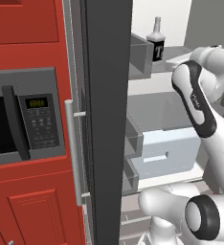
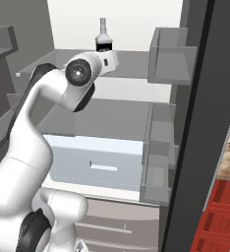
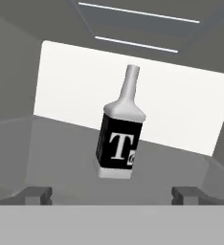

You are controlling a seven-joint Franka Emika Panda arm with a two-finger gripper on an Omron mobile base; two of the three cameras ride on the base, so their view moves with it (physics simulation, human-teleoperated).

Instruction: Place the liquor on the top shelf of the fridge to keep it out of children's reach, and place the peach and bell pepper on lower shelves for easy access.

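**Liquor upright on the top shelf**

While the fingers (image 3: 112,194) stand wide apart and empty, the liquor (image 3: 119,135) stands upright on the top shelf (image 2: 131,66) of the fridge (image 1: 106,119), neck up: dark square body, white "T" label, pale neck.

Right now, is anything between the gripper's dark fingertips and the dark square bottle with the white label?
Nothing: in the hand view, only bare grey shelf lies between the open gripper and the upright dark square liquor bottle.
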